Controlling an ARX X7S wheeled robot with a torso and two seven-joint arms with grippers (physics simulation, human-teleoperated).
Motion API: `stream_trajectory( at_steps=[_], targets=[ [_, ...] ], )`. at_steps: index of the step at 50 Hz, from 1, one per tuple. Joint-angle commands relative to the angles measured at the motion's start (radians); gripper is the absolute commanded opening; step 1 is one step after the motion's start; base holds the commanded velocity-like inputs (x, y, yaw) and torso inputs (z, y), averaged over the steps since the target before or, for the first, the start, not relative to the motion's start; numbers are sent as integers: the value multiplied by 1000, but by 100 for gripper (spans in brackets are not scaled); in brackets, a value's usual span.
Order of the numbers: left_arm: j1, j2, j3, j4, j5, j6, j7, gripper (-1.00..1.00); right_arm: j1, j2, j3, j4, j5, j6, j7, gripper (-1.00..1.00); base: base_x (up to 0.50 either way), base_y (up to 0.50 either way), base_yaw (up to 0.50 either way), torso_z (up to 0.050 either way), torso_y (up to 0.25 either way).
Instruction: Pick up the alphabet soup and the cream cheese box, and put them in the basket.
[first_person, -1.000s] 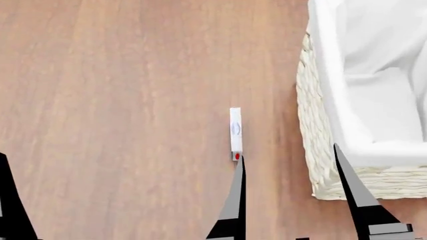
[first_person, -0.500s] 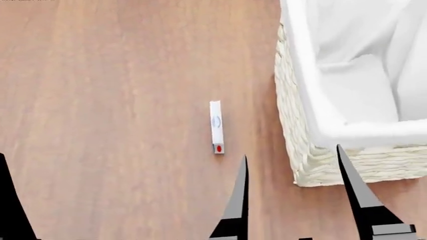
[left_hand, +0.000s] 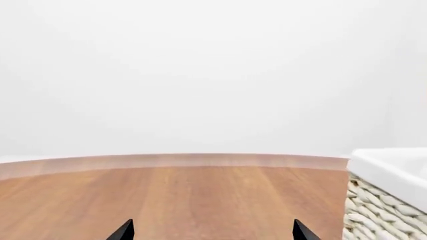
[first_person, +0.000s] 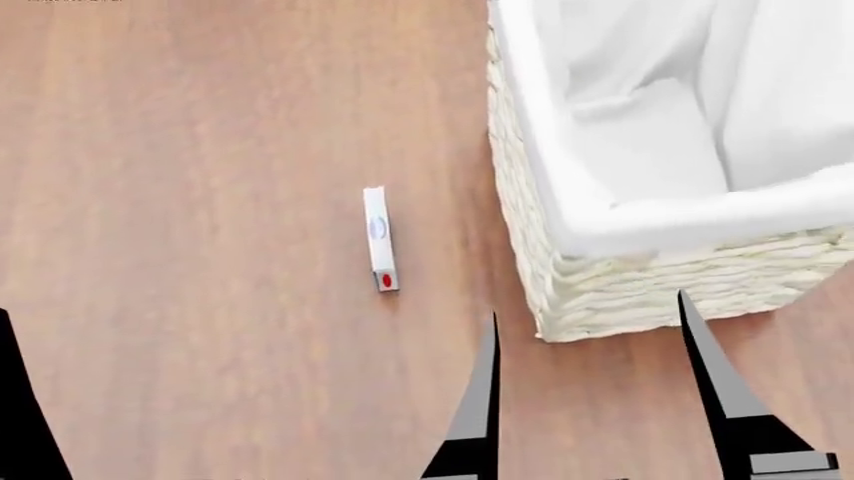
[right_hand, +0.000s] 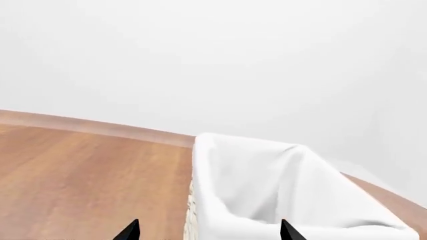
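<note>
Right gripper (first_person: 587, 320) nearest, at 6 o'clock, 2 fingers spread wide, holding nothing. Left gripper (left_hand: 211, 231) also spread, empty. Box (first_person: 380, 239) on wooden table (first_person: 200, 200), 10 o'clock from right gripper. Basket (first_person: 627, 285) at 2 o'clock, beside box, not touching. Soup can unseen.

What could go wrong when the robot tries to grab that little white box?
1. The cream cheese box is thin and lies flat on the wooden table, so the right gripper's open jaws might slide off it or scrape the wood.
2. The box lies near the basket, so the arm could bump the woven wall when reaching in.
3. The soup can is nowhere in view, so the robot might have to look for it.
</note>
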Motion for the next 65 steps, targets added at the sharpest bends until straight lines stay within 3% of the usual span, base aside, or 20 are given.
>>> stream_trajectory(
  at_steps=[1,65],
  targets=[
    [2,-5,-1,-6,-7,7,-5,100,12,4,-7,-11,1,21,6,100,0,0,-277,0,0],
    [8,-27,14,-10,-15,23,-30,100,8,36,-30,-27,3,34,42,100,-1,-4,-256,0,0]
  ],
)
